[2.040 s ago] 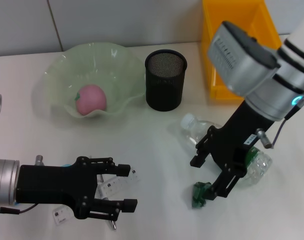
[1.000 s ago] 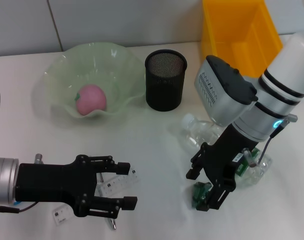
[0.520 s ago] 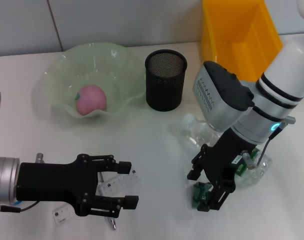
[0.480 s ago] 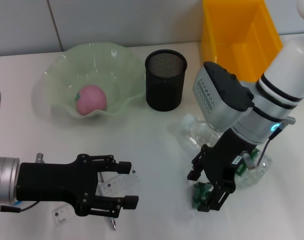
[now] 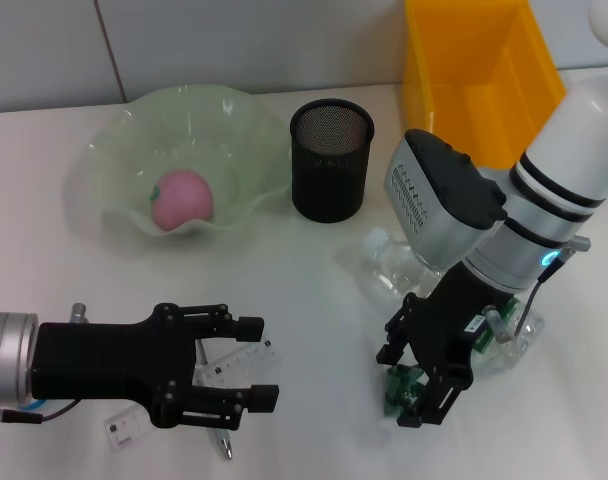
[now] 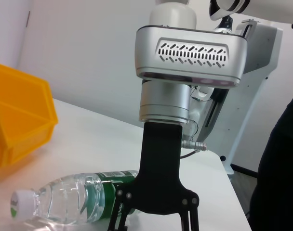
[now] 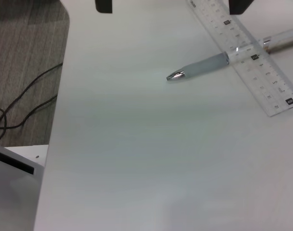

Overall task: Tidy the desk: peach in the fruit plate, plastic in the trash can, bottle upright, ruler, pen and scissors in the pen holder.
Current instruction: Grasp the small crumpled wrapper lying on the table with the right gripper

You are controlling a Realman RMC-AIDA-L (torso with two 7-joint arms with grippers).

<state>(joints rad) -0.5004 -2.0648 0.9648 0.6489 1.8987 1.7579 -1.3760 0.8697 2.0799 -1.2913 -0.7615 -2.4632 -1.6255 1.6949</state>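
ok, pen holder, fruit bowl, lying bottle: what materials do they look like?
Pen holder: black wire mesh, likely metal, matte; the weave shows at the rim.
Fruit bowl: translucent pale-green glass or plastic, glossy, wavy edge.
Bottle: clear thin plastic, white cap, green label; table visible through it.

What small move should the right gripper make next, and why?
Probably close on the green plastic. The right gripper is down at the table with its open fingers either side of that crumpled piece, beside the lying bottle. Once gripped, it could go to the yellow bin. The left gripper hovers open over the ruler.
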